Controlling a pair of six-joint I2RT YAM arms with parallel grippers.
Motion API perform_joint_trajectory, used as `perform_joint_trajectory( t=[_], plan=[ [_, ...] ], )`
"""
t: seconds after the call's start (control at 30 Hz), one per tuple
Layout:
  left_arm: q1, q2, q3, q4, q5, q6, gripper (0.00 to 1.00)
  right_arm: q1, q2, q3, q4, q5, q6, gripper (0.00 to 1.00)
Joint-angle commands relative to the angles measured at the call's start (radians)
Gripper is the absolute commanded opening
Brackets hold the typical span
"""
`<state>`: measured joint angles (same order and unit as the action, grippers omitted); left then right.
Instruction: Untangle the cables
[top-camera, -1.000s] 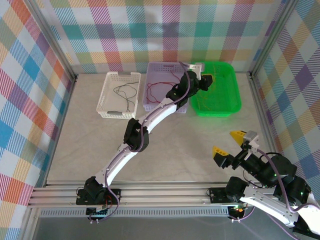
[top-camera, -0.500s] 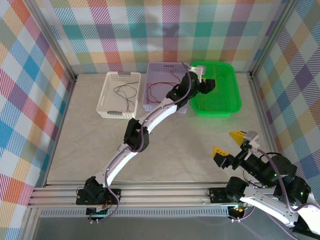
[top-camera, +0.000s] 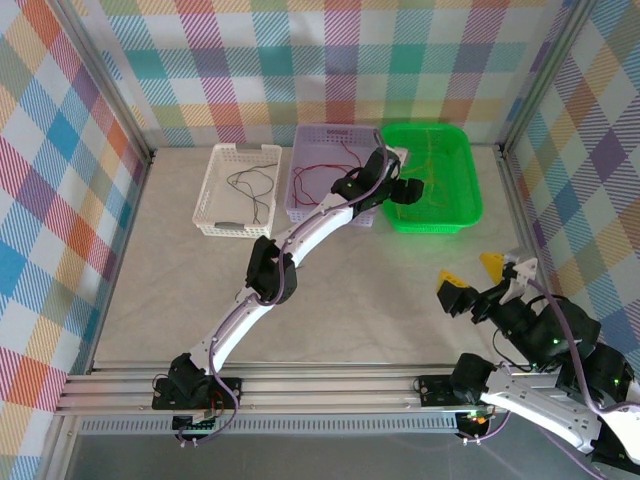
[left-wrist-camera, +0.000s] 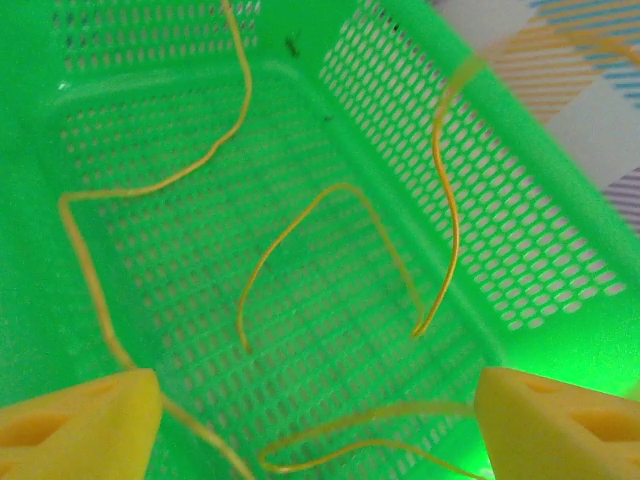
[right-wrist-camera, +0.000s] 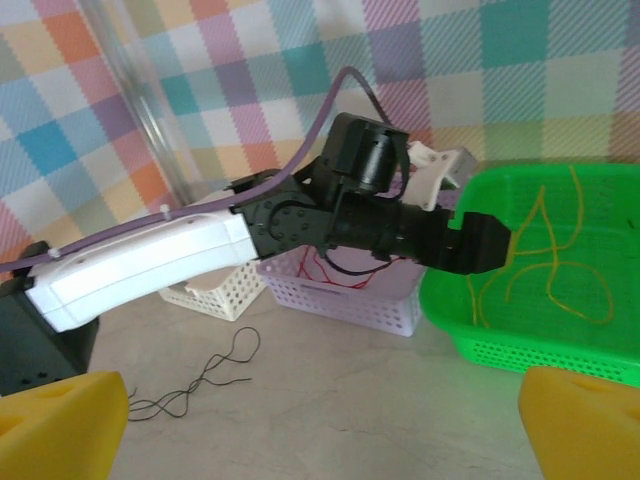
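Thin yellow cables (left-wrist-camera: 340, 186) curl loose in the green basket (left-wrist-camera: 500, 250); left gripper (left-wrist-camera: 320, 420) above them, spread wide and empty; right gripper (right-wrist-camera: 320, 425) also wide and empty, but over the bare table

The left arm (top-camera: 310, 226) hides the lilac basket (top-camera: 325, 128)'s right side. One yellow cable (left-wrist-camera: 449, 200)'s upper end is blurred.

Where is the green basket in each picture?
Top external: green basket at the back of the table, right of the middle.
Left wrist: green basket seen close from above, its mesh floor in the middle.
Right wrist: green basket at the right edge, halfway down.
Shared landmark: the yellow cables lying inside it.
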<state>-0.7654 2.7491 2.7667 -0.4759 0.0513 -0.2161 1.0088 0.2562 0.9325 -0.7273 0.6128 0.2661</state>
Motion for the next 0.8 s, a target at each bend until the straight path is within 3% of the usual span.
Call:
perform_joint_trajectory(
  t=[0.0, 0.13, 0.17, 0.33, 0.53, 0.63, 0.77],
  plan=[
    [-0.016, -0.082, 0.031, -0.148, -0.039, 0.052, 0.86, 0.001, 0.04, 0.02, -0.011, 0.074, 0.03, 1.0],
    [-0.016, -0.117, 0.031, -0.198, -0.057, 0.061, 0.91, 0.002, 0.096, 0.031, -0.021, 0.073, 0.047, 1.0],
    [-0.016, -0.131, 0.031, -0.206, -0.061, 0.063, 1.0, 0.002, 0.111, 0.039, -0.032, 0.073, 0.059, 1.0],
    [-0.012, -0.212, 0.029, -0.217, -0.033, 0.051, 1.0, 0.001, 0.137, 0.058, -0.047, 0.058, 0.099, 1.0],
    [0.017, -0.366, -0.007, -0.247, 0.014, -0.066, 1.0, 0.001, 0.216, 0.054, -0.04, -0.01, 0.075, 1.0],
    [0.024, -0.517, -0.197, -0.262, -0.035, -0.089, 1.0, 0.002, 0.26, 0.038, -0.012, -0.05, 0.065, 1.0],
    [0.032, -0.842, -0.717, -0.127, -0.137, -0.098, 1.0, 0.0, 0.303, 0.019, 0.024, -0.084, 0.059, 1.0]
  ],
)
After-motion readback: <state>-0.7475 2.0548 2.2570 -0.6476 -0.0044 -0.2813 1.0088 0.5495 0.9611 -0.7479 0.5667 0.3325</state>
